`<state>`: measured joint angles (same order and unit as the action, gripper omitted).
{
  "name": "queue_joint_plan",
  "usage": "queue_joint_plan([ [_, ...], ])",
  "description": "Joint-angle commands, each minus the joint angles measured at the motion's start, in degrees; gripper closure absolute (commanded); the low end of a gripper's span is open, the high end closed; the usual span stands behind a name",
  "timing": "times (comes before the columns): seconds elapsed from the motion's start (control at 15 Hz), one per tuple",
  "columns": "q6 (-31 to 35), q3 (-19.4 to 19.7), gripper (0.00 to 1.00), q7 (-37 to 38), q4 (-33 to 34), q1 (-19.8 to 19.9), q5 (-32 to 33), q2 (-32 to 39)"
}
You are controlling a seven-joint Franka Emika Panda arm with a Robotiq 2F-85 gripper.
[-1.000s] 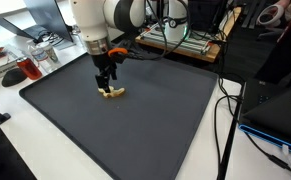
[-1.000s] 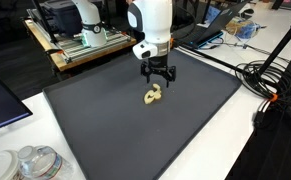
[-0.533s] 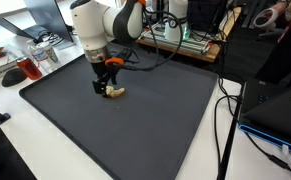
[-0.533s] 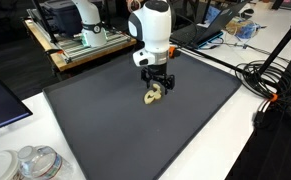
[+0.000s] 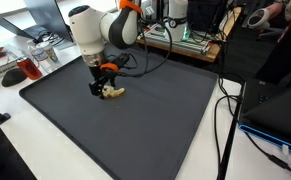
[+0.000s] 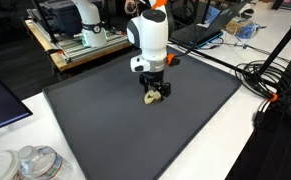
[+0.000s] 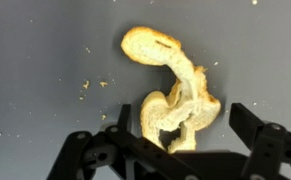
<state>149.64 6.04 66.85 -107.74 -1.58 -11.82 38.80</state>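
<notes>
Dark grey matting [image 5: 155,110], flat and finely grained, covers most of a white tabletop [image 5: 35,135] in a cluttered lab. Well inside the mat's borders lies a twisted pastry [image 5: 114,93], knotted like a pretzel. The wrist view shows its golden-brown crust [image 7: 150,45], smooth on the rounded end and torn and pale where the crumb shows. Pale crumbs [image 7: 85,88] speckle the mat just beside it. A glossy white robot arm [image 6: 150,35] leans low over the mat, its black gripper [image 5: 102,87] down at the pastry. The jaws stand wide apart, one angular finger [image 7: 80,150] on each side, neither touching the crust. Black cables [image 6: 267,85] coil off the mat's edge.
</notes>
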Motion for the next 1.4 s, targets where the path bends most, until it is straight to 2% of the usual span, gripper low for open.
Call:
queue_joint_plan([
  [0.0,-1.1,0.2,0.00,1.6,2.1,0.5,-2.4,1.4],
  [0.4,-1.1,1.0,0.00,3.5,2.3,1.1,-3.1,1.6],
  [0.47,-1.3,0.8,0.10,3.3,2.3,1.4,-3.1,1.5],
  [0.53,-1.3,1.0,0.26,3.6,2.3,1.2,-2.9,1.5],
  [0.87,-3.3,0.6,0.63,3.0,3.0,1.5,-2.8,1.1],
  [1.2,-4.8,1.0,0.98,3.3,3.7,0.9,-2.0,0.8],
  [1.33,-5.3,1.0,1.00,3.3,3.8,0.6,-1.7,0.5],
])
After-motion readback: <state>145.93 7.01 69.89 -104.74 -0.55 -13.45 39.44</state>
